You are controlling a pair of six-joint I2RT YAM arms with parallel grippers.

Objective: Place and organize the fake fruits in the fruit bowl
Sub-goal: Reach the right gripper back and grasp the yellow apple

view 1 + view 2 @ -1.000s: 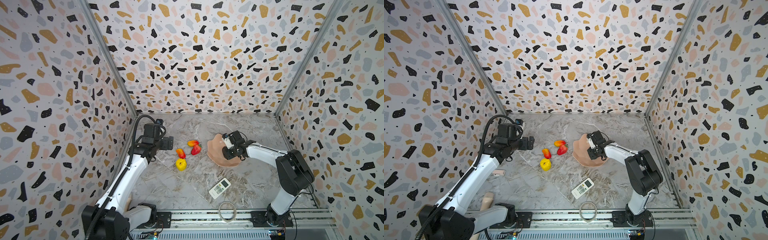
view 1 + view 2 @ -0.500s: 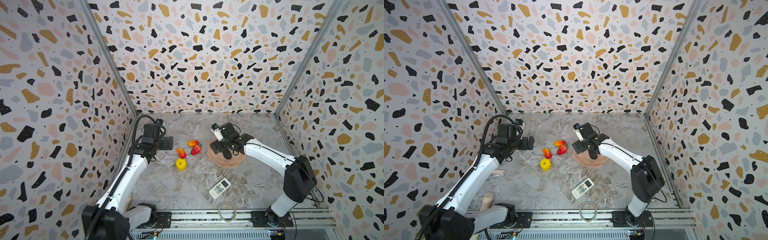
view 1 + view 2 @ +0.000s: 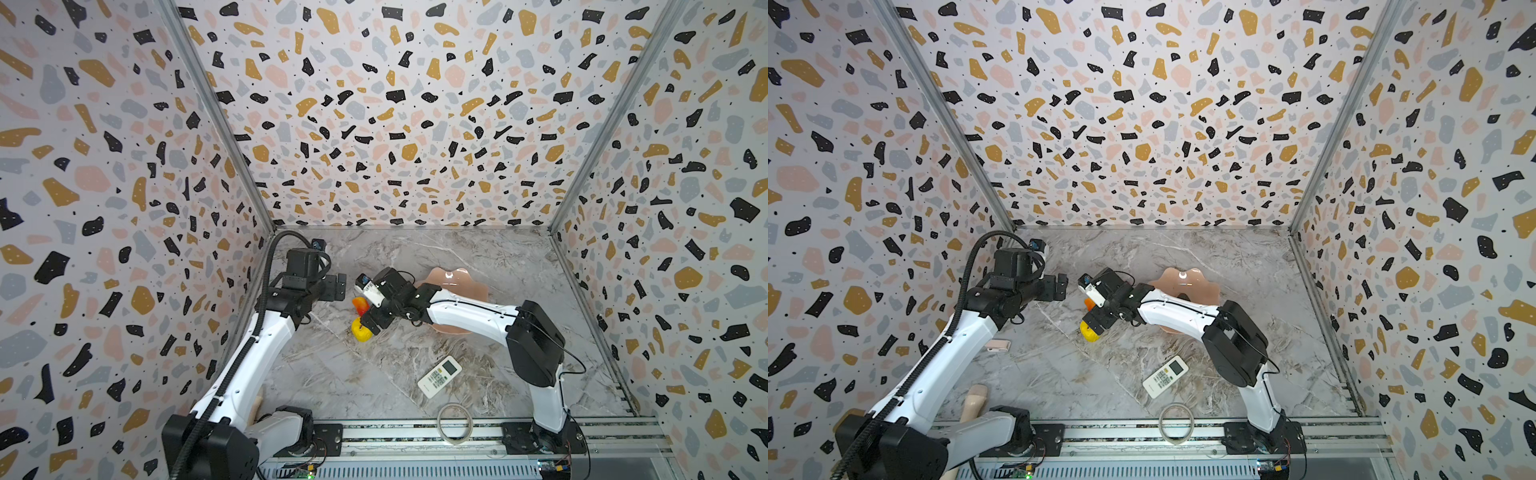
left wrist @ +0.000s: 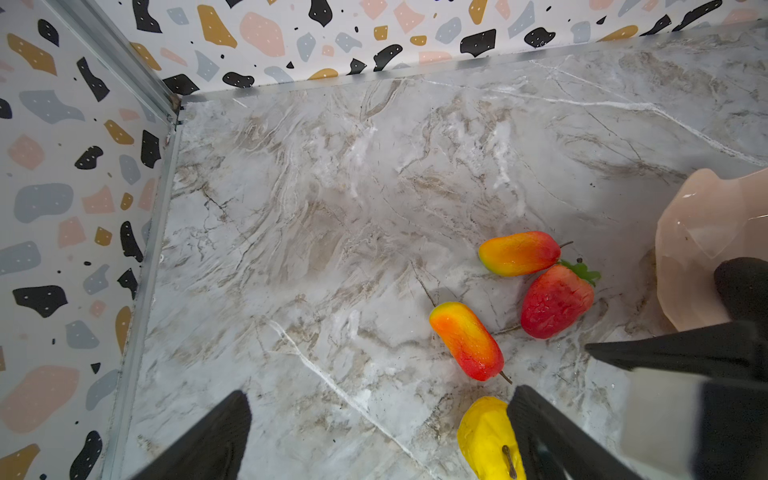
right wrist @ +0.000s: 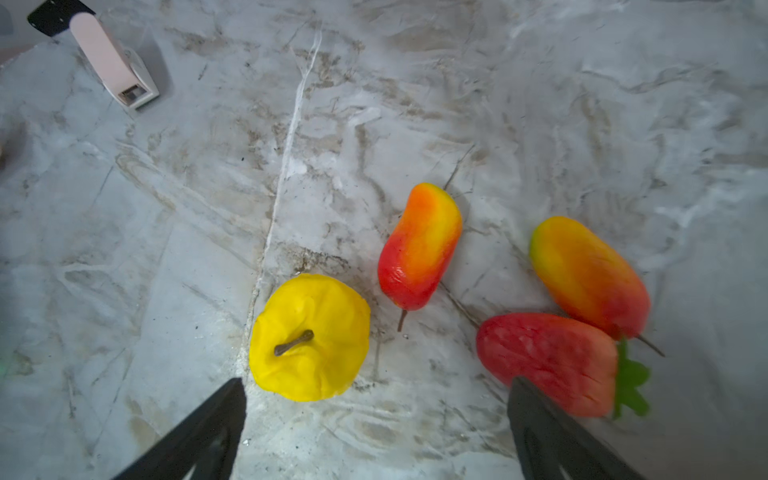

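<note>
Biggest first: the terrazzo-print walls [image 3: 395, 124] boxed the scene on 3 sides, metal strips at the corners. Below them was the marble-look tabletop [image 3: 332, 374], smooth and grey-veined, with a wide bare stretch at the front-left.

Then the 2 white-and-black arms. The left gripper [image 4: 378, 395] hovered near the left wall, fingers spread wide, nothing between them. The right gripper [image 5: 376, 384] was stretched across the middle, right over the fruit cluster. Its fingers were released and empty, 1 tip just beside the lumpy yellow fruit [image 5: 309, 336], the other over the strawberry [image 5: 544, 361].

Behind that arm sat the fruit bowl [image 3: 451, 278], glossy pale pink, shallow and wavy-rimmed, partly hidden by the forearm. Bare marble ran beyond it to the back wall.

Towards the front lay the white remote [image 3: 439, 376], a slim slab with a small screen and button rows, its print too small to read. A thin clear ring [image 3: 455, 424] lay at the front rail.

Smallest: 4 fruits on the marble left of the bowl, all outside it. The yellow fruit carried a brown stalk. The near oblong fruit [image 5: 419, 249], red running to yellow, lay just beside it. The far oblong fruit [image 5: 590, 274] touched the pitted, green-leaved strawberry
</note>
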